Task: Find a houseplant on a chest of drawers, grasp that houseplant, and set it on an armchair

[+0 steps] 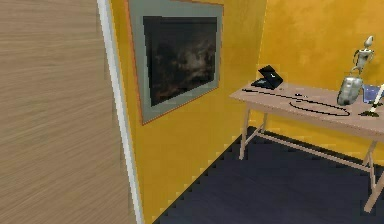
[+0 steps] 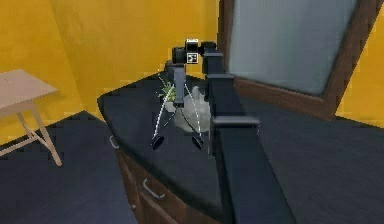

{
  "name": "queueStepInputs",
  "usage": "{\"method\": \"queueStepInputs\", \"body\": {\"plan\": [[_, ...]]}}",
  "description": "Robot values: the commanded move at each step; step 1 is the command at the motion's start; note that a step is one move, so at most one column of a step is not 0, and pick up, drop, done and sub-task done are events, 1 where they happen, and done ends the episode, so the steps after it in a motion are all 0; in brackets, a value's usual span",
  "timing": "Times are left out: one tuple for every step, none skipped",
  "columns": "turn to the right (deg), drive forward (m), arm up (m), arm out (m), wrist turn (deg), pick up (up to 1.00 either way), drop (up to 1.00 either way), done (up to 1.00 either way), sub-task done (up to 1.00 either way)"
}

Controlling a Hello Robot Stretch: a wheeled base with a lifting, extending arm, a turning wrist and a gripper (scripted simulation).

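A small houseplant (image 2: 188, 112), thin green leaves in a pale pot, stands on the dark top of a chest of drawers (image 2: 135, 105) in the arm side view. The dark arm (image 2: 235, 140) reaches out over that top from the bottom edge. At its far end sits the gripper (image 2: 182, 140), with its two thin fingers (image 2: 158, 128) coming down in front of the plant. The plant rests on the surface there, so I cannot tell whether the gripper holds it.
A light wooden table (image 2: 22, 92) stands at the arm side view's left, and a large framed pane (image 2: 290, 45) behind the chest. In the forward view, a wooden panel (image 1: 50, 120), a dark framed painting (image 1: 180, 60) on a yellow wall, and a table (image 1: 300, 100) bearing small things.
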Motion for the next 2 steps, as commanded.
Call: {"method": "queueStepInputs", "body": {"plan": [[0.0, 0.0, 0.0, 0.0, 45.0, 0.0, 0.0, 0.0, 0.0], [0.0, 0.0, 0.0, 0.0, 45.0, 0.0, 0.0, 0.0, 0.0]]}}
